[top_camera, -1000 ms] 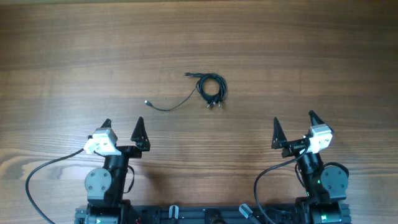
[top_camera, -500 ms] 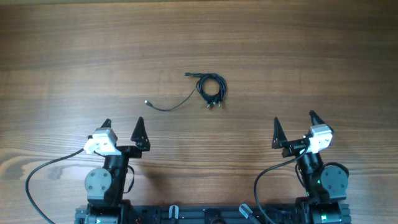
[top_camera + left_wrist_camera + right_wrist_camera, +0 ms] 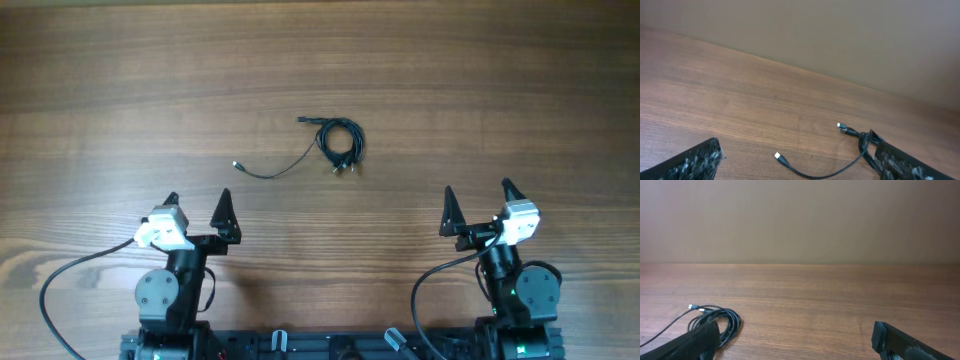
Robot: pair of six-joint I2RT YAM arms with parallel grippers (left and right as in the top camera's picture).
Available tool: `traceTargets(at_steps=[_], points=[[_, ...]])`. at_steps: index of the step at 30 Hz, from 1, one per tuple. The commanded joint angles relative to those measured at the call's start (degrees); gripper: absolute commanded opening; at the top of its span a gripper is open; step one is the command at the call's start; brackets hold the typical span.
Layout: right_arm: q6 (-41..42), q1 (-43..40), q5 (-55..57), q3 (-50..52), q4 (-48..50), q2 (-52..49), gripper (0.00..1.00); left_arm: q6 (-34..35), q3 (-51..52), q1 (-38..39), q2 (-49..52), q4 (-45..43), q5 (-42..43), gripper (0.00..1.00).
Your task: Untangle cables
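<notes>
We log thin black coiled cables (image 3: pixel 340 143) at the middle of the brown wooden tabletop (image 3: pixel 500 80), one strand trailing left. Left gripper (image 3: pixel 197 196) and right gripper (image 3: pixel 477 188) sit near the front edge, both spread wide and holding nothing.

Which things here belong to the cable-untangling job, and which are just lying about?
Job:
- the cables, coiled, with one loose tail
- left end effector and right end effector, both open, apart from them

Just there:
- the table
- the arms' own thick wires
</notes>
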State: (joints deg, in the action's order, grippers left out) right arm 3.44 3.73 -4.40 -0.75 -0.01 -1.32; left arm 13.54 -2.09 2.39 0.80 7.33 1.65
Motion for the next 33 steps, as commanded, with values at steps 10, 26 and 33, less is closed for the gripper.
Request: traceTargets(at_steps=[10, 26, 33], points=[[4.24, 0.28, -3.63, -8.92, -2.84, -20.26, 1.00, 6.64, -12.46, -0.28, 7.96, 13.97, 1.33, 1.00], [4.24, 0.28, -8.28, -48.30, -38.95, -62.84, 1.00, 6.69, -48.94, -0.28, 62.95, 32.37, 13.79, 1.00], [8.44, 0.28, -12.31, -48.30, -36.76, -62.86, 1.00, 0.63, -48.94, 11.43, 75.97, 4.11, 13.29, 1.00]])
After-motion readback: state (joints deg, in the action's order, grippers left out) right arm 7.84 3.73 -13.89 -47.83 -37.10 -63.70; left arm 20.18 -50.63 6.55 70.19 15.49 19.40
